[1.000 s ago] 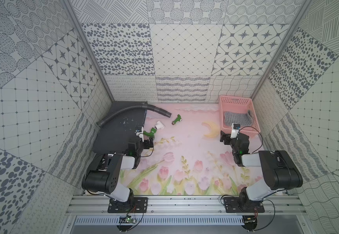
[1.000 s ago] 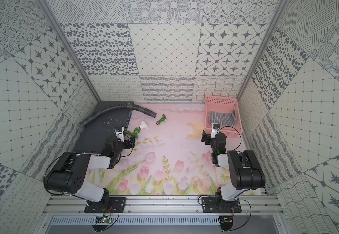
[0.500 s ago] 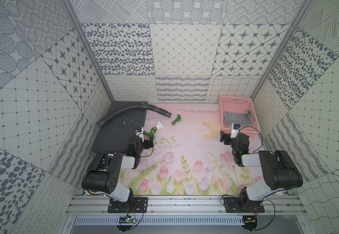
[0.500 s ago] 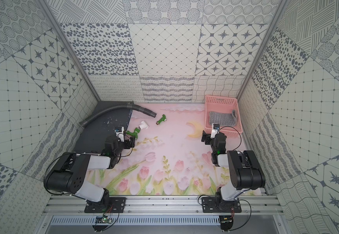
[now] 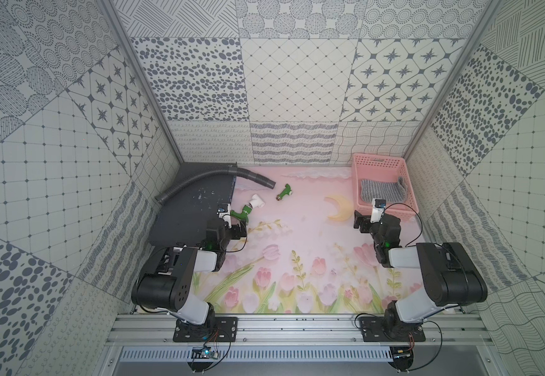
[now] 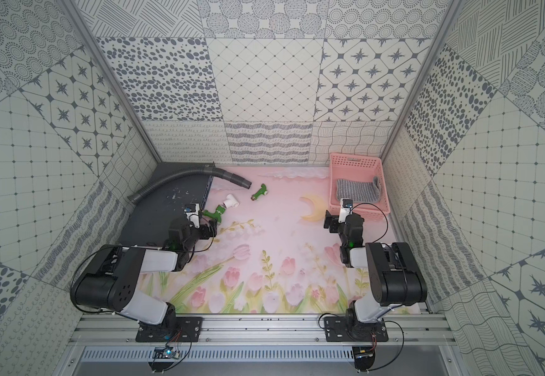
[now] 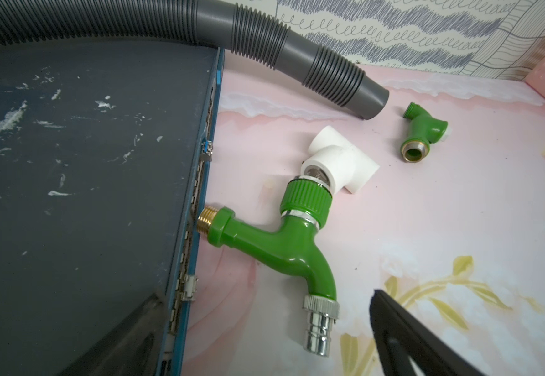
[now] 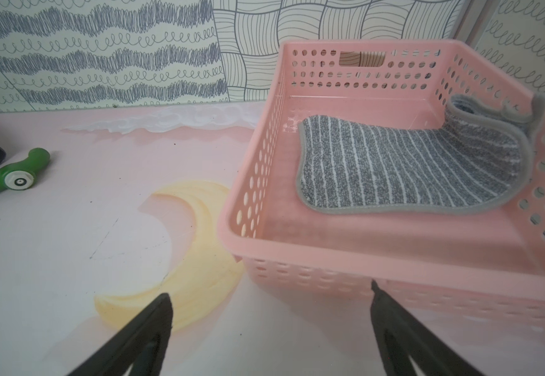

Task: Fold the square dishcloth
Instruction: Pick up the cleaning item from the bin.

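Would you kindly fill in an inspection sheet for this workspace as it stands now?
Surface: pink floral mat, dark board beside it.
Job's things: square dishcloth lying in pink basket, one corner up its wall.
Clutter: grey hose, green tap, white tee, small green fitting.
Grippers: left gripper and right gripper open, empty.
Cables: black cable looping at each wrist.
Surroundings: patterned wall panels, aluminium rail at the arms' bases.

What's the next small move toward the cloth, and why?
Probably raise the right tool over the basket rim toward the cloth: it lies inside the basket, one corner riding up the wall, and the open tool sits low just outside.
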